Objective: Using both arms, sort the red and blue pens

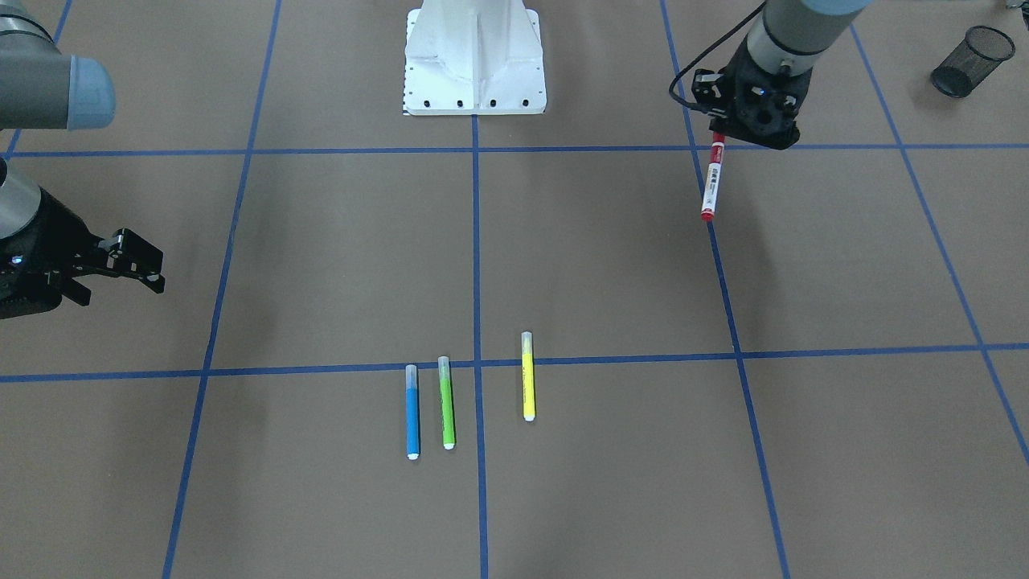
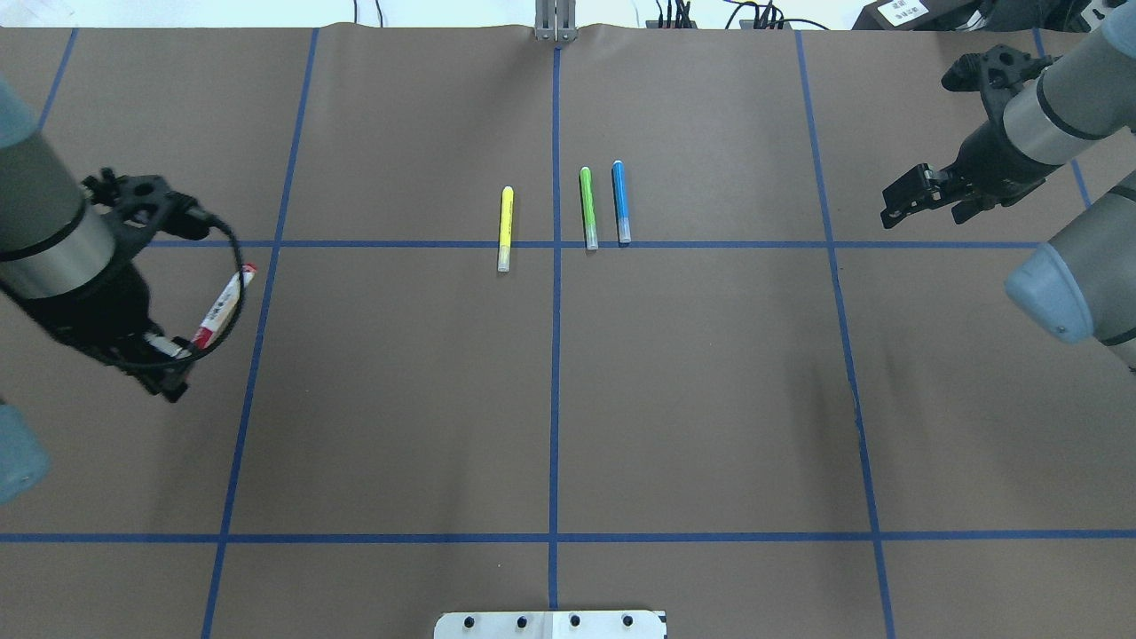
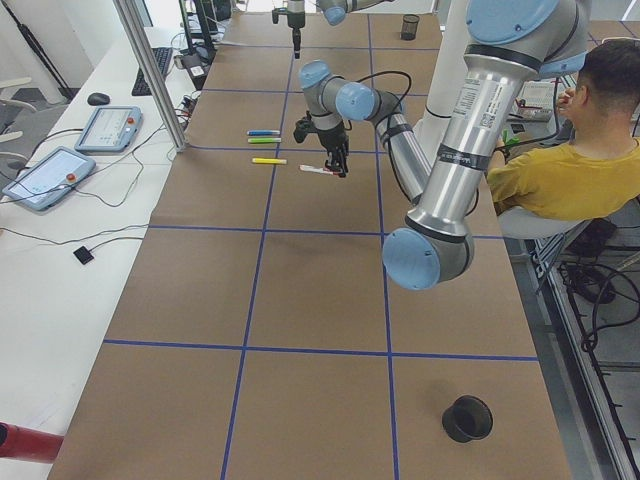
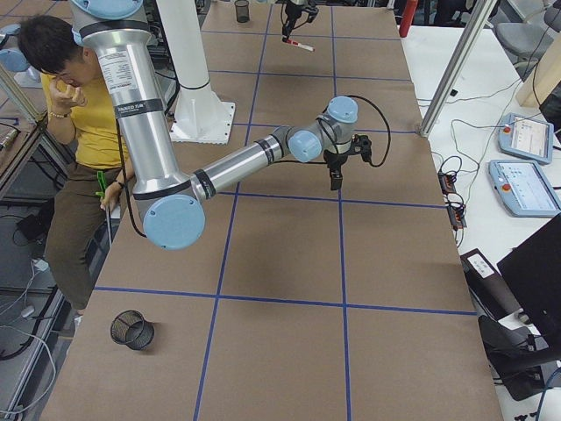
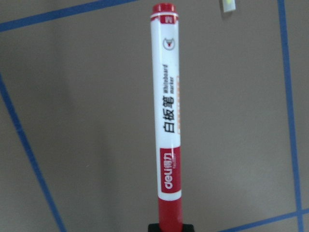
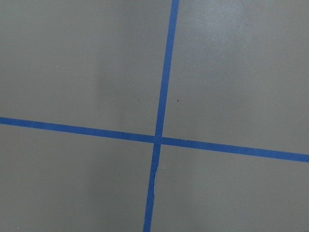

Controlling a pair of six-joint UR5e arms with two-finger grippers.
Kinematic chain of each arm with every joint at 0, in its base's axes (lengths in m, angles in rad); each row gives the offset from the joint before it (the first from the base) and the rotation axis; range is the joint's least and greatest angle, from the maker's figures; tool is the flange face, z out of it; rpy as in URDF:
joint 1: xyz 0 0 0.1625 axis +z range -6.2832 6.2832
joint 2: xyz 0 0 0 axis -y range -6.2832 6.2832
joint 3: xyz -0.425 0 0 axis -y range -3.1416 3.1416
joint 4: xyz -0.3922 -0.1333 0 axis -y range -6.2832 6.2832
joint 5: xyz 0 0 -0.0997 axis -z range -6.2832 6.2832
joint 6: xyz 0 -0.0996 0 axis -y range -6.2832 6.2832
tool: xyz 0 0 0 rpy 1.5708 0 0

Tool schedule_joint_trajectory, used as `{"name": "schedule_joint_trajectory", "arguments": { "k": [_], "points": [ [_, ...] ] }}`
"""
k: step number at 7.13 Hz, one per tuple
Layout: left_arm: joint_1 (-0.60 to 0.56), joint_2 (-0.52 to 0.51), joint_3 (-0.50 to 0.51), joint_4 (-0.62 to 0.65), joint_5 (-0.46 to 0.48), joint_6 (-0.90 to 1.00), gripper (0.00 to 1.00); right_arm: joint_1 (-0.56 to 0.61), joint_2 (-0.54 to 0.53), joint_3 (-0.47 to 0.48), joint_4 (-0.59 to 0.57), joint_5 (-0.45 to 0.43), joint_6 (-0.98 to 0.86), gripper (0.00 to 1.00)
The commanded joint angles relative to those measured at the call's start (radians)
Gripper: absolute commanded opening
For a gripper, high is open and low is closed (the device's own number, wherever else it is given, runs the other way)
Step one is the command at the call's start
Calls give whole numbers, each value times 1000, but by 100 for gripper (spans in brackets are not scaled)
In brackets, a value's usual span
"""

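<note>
Left wrist-mounted view is pretty much filled by the red marker [image 5: 166, 121]: white barrel, printed label, and the red cap end pinched right at the bottom edge of the shot. So it's held by the very tip only. From across the table [image 1: 603, 265], the left gripper [image 1: 718, 138] is seen clamped on that cap, with the rest of the barrel sticking out away from the robot's base. Whether it's fully clear of the surface can't be told for sure.

The blue highlighter [image 1: 412, 422] is found lying mid-table, just beside the green highlighter [image 1: 447, 402], with the yellow highlighter [image 1: 528, 378] a bit further off. The right gripper [image 1: 149, 269] is held well apart from them, fingers spread, nothing in it. A black mesh cup [image 1: 973, 60] is seen out beyond the left gripper.

Risk-wise: with an end grip like that, the marker could probably be swung loose or dropped on a quick move. And the green one could easily get bumped or scooped up with the blue, given how close they're laid.
</note>
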Motion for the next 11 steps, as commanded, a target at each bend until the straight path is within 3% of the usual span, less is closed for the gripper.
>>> {"name": "schedule_joint_trajectory", "arguments": {
  "k": [1, 2, 4, 6, 9, 11],
  "points": [
    [-67, 271, -131, 5, 22, 169, 0, -1, -1, 0, 0, 0, 0, 99],
    [-98, 405, -186, 8, 88, 252, 0, -1, -1, 0, 0, -2, 0, 99],
    [-239, 630, -210, 7, 101, 536, 0, -4, -1, 2, 0, -2, 0, 99],
    [-279, 777, -209, 11, 235, 668, 0, -8, -1, 2, 0, 0, 0, 99],
    [-275, 904, -169, 65, 376, 736, 0, -16, -4, 3, 2, 0, 0, 99],
    [-275, 929, -62, 44, 455, 760, 0, -21, -4, 5, 2, 0, 0, 99]
  ]
}}
